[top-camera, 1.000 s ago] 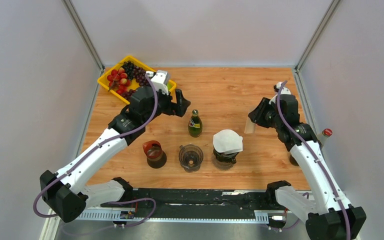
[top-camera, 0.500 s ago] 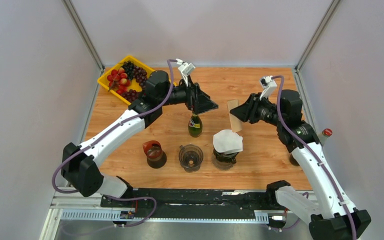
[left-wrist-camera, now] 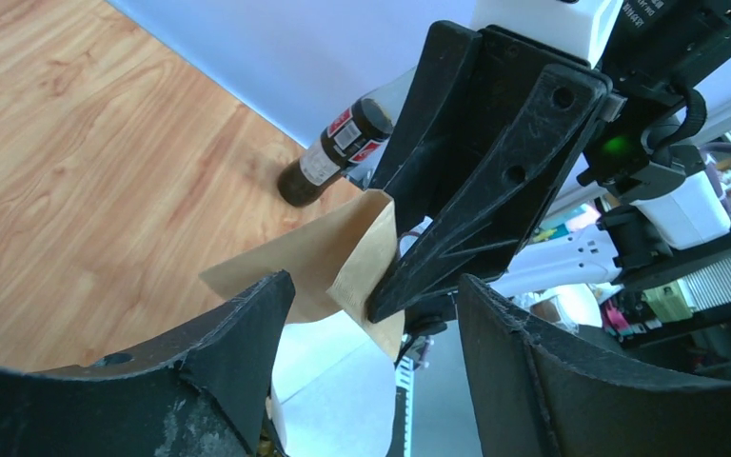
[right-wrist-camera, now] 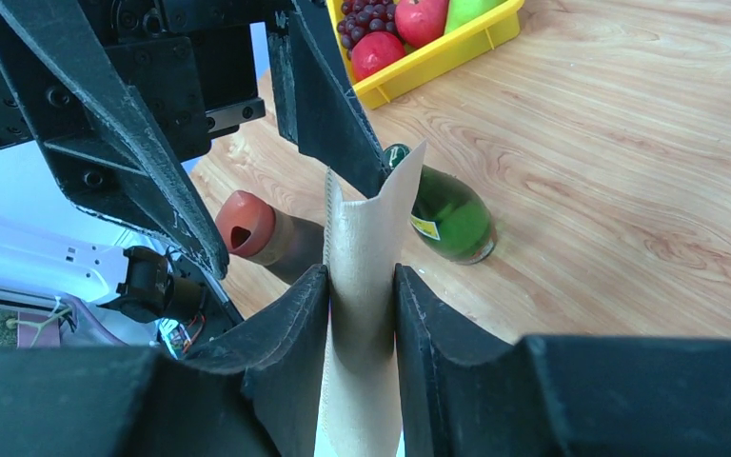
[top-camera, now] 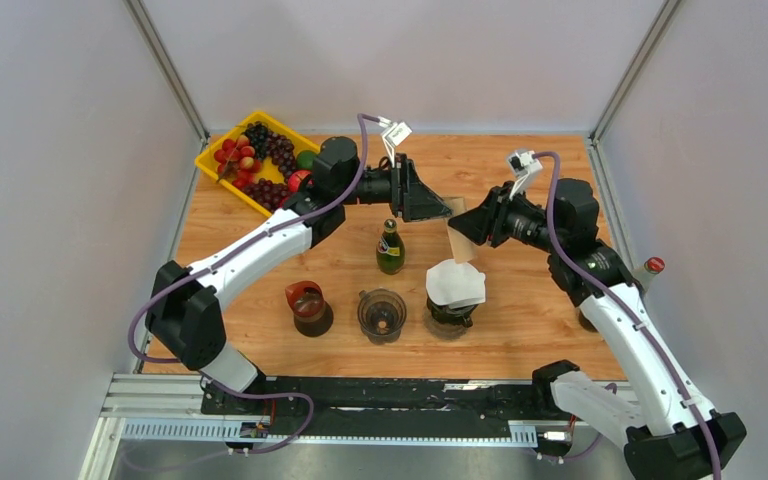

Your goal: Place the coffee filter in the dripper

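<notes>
In the top view the coffee filter, long axis 12-to-6, hangs grasped by the right end effector, the released left end effector straddling its far corner from 10 o'clock.

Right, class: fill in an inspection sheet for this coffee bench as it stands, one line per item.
Surface: wooden table, no spills seen.
Job's things: brown coffee filter held in the air between the arms; clear dripper upright, no filter in it.
Clutter: green bottle, red-topped jar, white-paper-topped pot, yellow fruit tray, red-capped bottle at the right edge.
Grippers: right gripper shut on the coffee filter; left gripper open, jaws either side of the filter's edge.
Cables: a purple cable along each arm, no snag seen.
Surroundings: grey walls; shelves with assorted items beyond the bench.
</notes>
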You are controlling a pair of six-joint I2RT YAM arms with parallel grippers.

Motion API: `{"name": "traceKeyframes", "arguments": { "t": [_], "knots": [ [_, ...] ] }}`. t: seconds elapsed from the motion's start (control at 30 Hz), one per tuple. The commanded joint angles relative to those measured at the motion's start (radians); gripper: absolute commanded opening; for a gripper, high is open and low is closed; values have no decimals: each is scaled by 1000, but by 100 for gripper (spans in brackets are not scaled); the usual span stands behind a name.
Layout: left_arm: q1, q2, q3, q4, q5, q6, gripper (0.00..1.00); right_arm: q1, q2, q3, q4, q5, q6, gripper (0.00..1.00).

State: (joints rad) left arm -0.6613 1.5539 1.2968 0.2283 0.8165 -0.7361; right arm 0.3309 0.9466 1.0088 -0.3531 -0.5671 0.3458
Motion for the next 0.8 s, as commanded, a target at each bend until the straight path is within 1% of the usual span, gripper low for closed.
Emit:
{"name": "traceKeyframes", "arguments": {
  "t": [0.0, 0.1, 0.23, 0.3, 0.33, 0.37, 0.4, 0.43, 0.47, 0.5, 0.53, 0.57, 0.63, 0.67, 0.77],
  "knots": [
    [-4, 14, 52, 77, 42, -56, 72, 23, 6, 12, 65, 9, -14, 34],
    [-3, 21, 56, 81, 50, -61, 69, 33, 16, 17, 70, 13, -13, 34],
    [-4, 29, 56, 76, 48, -60, 60, 45, 18, 24, 74, 14, -17, 34],
    [-4, 31, 56, 70, 39, -58, 51, 51, 18, 23, 75, 14, -20, 34],
    [-4, 31, 55, 66, 37, -59, 49, 51, 18, 21, 75, 15, -20, 34],
    [-4, 32, 55, 65, 29, -60, 43, 54, 18, 19, 74, 16, -19, 34],
    [-4, 31, 55, 59, 19, -59, 40, 54, 17, 18, 74, 15, -20, 34],
    [-4, 30, 55, 54, 14, -57, 34, 56, 16, 18, 75, 15, -21, 34],
    [-5, 26, 55, 43, 4, -48, 30, 56, 15, 18, 75, 17, -21, 34],
    [-6, 23, 56, 36, -2, -43, 23, 56, 14, 18, 75, 18, -21, 34],
    [-7, 21, 55, 23, -13, -32, 19, 57, 13, 19, 74, 18, -21, 35],
    [-6, 16, 55, 15, -19, -23, 12, 58, 12, 19, 75, 18, -21, 36],
    [-6, 6, 53, -6, -48, -7, 2, 58, 8, 17, 75, 23, -19, 42],
    [-6, 3, 53, -19, -65, 0, 1, 58, 6, 16, 75, 27, -17, 48],
    [-7, -9, 66, -51, -92, 54, 0, 58, -14, -5, 69, 94, -1, 73]
  ]
}}
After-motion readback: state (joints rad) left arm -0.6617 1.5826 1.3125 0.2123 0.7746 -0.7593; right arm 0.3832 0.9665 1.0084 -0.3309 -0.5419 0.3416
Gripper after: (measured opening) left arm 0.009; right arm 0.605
